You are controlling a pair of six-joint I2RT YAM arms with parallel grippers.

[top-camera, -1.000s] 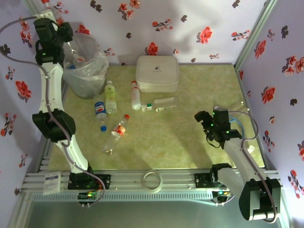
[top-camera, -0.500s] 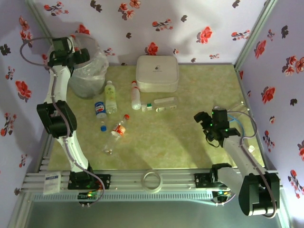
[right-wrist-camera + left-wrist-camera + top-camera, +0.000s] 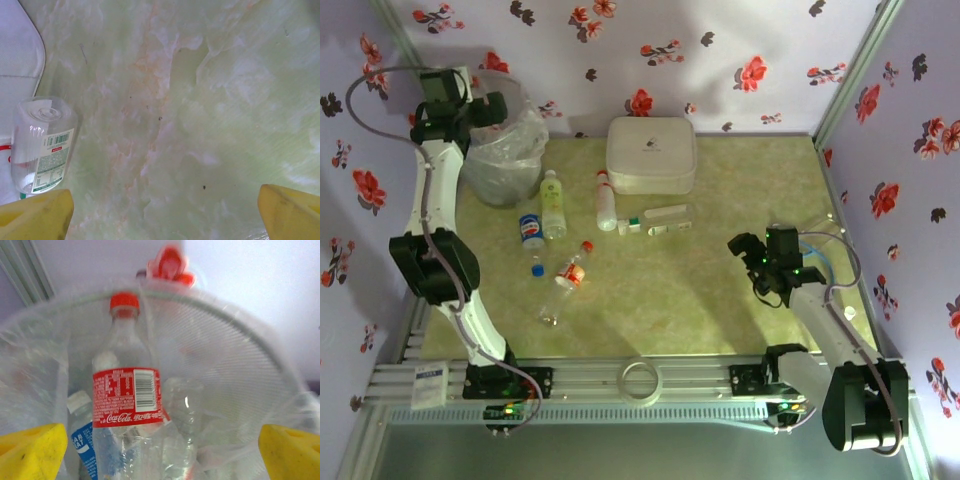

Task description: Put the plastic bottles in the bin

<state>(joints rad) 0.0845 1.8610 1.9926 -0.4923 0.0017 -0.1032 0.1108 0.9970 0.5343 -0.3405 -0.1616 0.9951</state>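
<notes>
hovering left gripper wide, empty, above bin | red-capped bottle inside | right gripper wide, empty, above table

Both arms are built from white tubular links joined by bulky black housings, as is seen on the left arm and the right arm alike. A thin grey cable is looped off the left arm's upper part, and a second cable is arched beside the right wrist. Small green lights are lit on the right wrist's black body. The left gripper and right gripper are tipped with blunt, bright yellow pads. The black bases are bolted to a silver slotted rail at the table's near edge.
</notes>
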